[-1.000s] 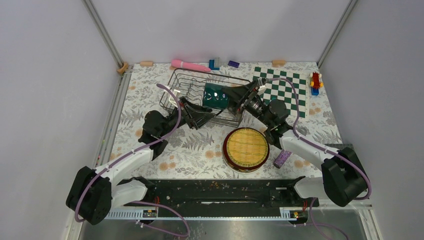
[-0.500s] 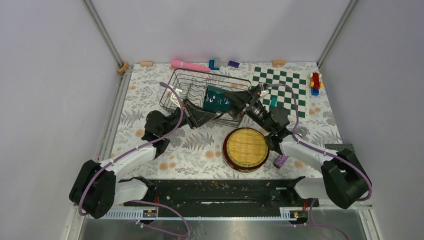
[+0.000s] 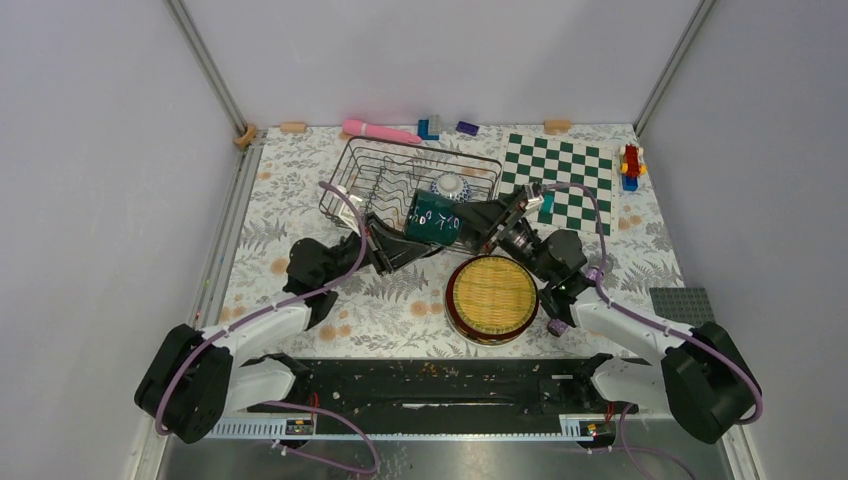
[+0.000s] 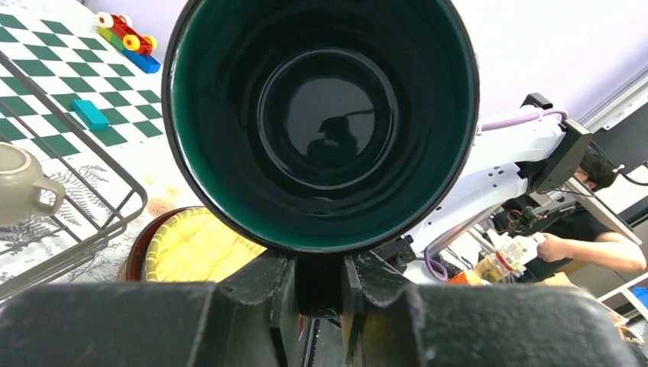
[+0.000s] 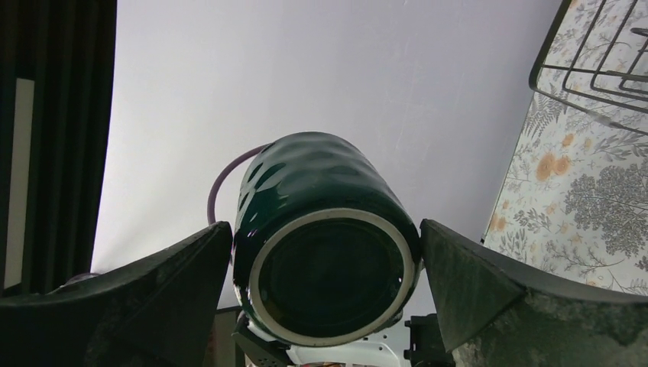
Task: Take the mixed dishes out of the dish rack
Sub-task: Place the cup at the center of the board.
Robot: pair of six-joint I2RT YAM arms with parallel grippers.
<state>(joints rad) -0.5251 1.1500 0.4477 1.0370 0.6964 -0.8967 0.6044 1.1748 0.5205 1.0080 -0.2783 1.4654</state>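
The dark green glazed mug (image 3: pixel 432 218) hangs sideways at mid-frame over the lower right part of the dark wire dish rack (image 3: pixel 360 170), mouth pointing left. The left pincer (image 4: pixel 319 279) is clenched on its handle. The right pincer (image 5: pixel 325 229) is splayed wide around its base, apparently released.

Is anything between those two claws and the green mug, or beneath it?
Nothing separates them: the left gripper pinches the dark green mug by its handle, and the right gripper stands spread around its base. Under the mug runs the near edge of the dish rack, with the yellow woven-look plate just beside.
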